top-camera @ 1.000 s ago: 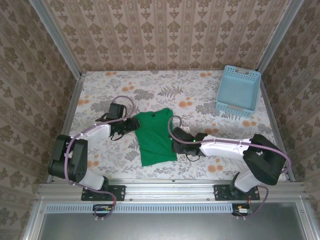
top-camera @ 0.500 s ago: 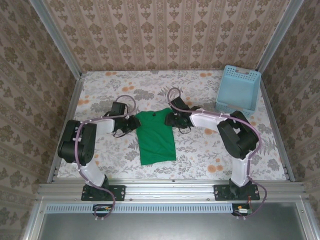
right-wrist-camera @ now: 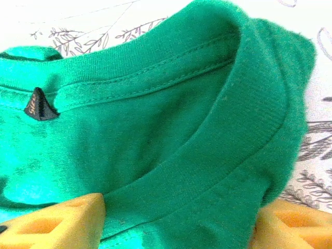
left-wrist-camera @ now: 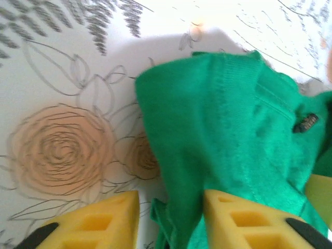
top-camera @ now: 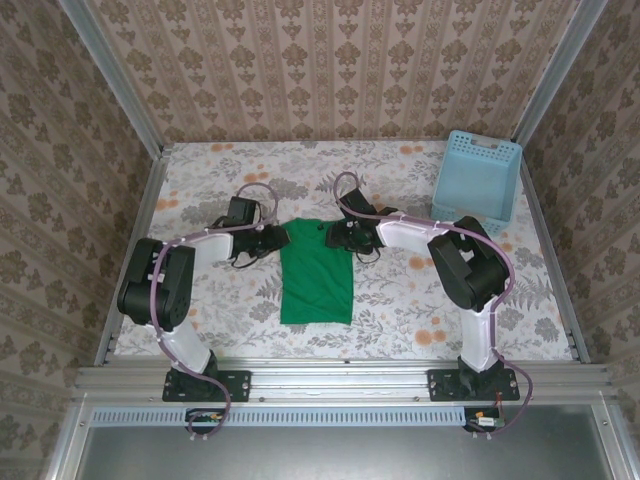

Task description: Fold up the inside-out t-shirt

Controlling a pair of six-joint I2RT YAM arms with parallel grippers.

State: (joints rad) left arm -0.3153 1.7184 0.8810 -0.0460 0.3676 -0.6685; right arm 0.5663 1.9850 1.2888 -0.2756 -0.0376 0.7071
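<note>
At the collar end, with left gripper [left-wrist-camera: 168, 210] and right gripper [right-wrist-camera: 176, 220] both spread astride cloth: soft, light, limp inside-out t-shirt [top-camera: 317, 275], best pinched at thicker ribbed collar [right-wrist-camera: 218, 150].

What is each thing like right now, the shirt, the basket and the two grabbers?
t-shirt: folded into a narrow strip, lying flat.
basket: upright, empty.
left gripper: open, astride the t-shirt's edge.
right gripper: open, astride the t-shirt's neck edge.
</note>
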